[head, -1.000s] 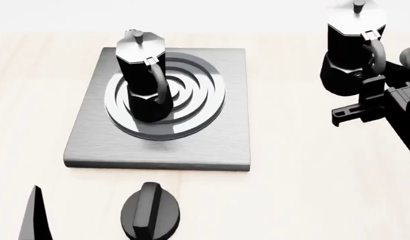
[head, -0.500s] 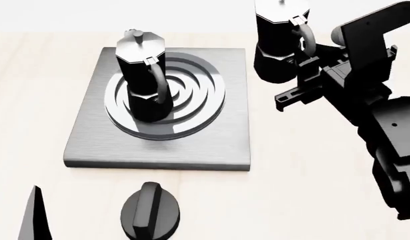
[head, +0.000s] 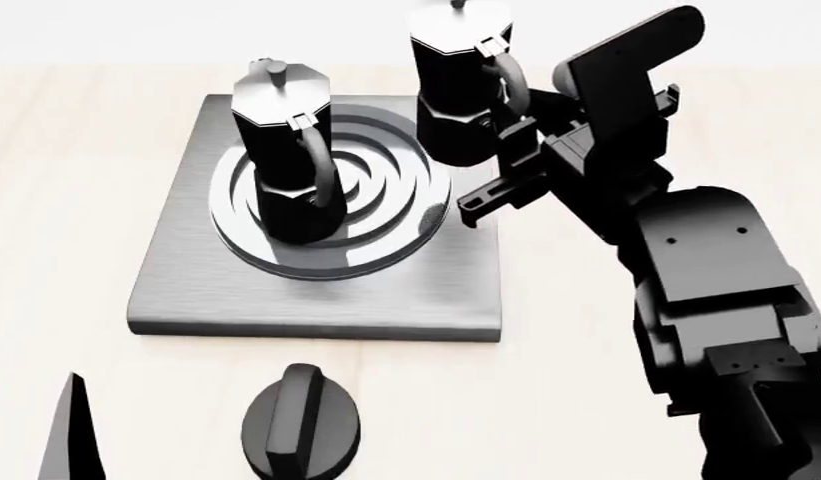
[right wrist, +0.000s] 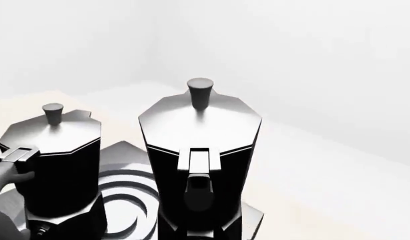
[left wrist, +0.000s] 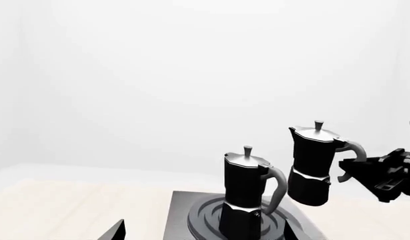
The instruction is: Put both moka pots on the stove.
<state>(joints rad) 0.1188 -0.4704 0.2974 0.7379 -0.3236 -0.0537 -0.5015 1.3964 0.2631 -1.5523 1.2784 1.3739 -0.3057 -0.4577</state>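
The right gripper is clamped on the handle of 1 moka pot, which it holds upright in the air just ahead of its fingers, over the far right corner of the stove. Beyond that carried pot, away from the gripper, the other moka pot stands on the ring burner. Whether the left gripper is open or closed cannot be told.
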